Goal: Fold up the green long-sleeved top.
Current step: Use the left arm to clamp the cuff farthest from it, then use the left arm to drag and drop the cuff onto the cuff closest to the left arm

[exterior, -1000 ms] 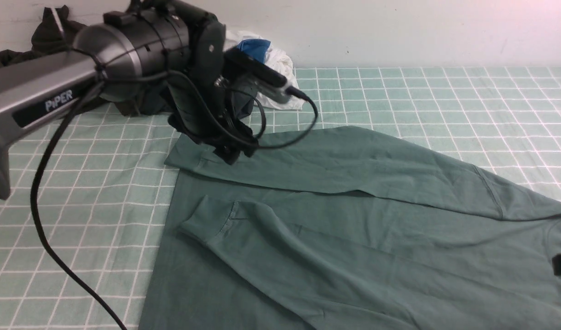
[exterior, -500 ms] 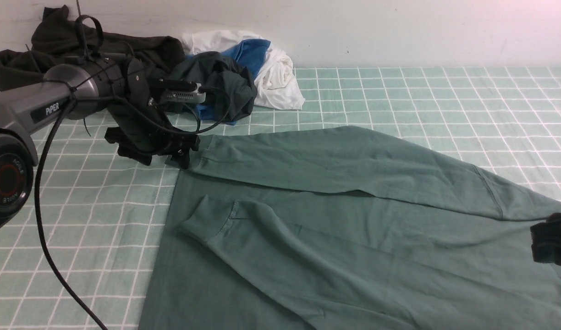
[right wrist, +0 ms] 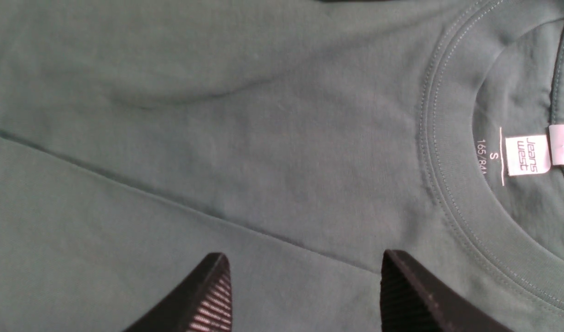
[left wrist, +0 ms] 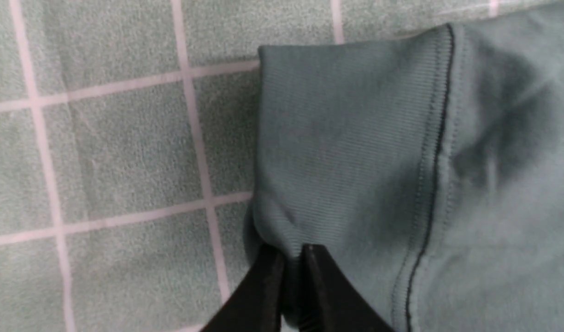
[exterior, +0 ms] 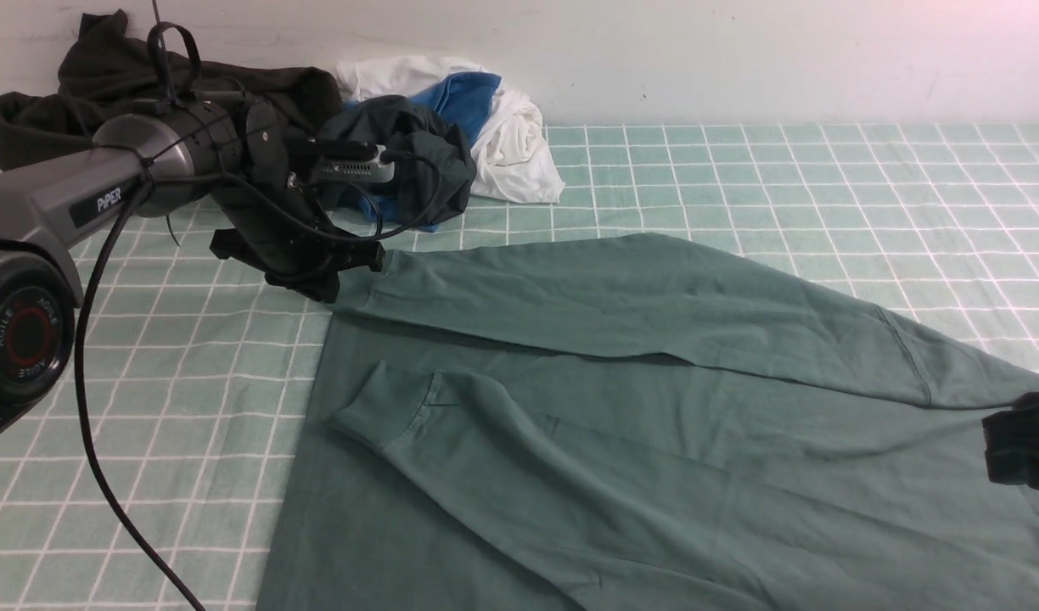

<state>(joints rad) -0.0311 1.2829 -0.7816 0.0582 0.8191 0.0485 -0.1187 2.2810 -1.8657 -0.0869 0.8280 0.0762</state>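
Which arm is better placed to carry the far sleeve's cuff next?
Left, most likely. The left hand is shut on the ribbed cuff of the green long-sleeved top, while the right hand hangs open near the collar, away from that cuff.

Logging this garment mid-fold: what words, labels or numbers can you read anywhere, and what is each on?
"PiPER": left arm's grey link.
"Jeans west": white neck tag of the green long-sleeved top.
"S" and "165/84", the rest cut off: printed inside the collar.
"AGILE": joint cap, the rest blurred.
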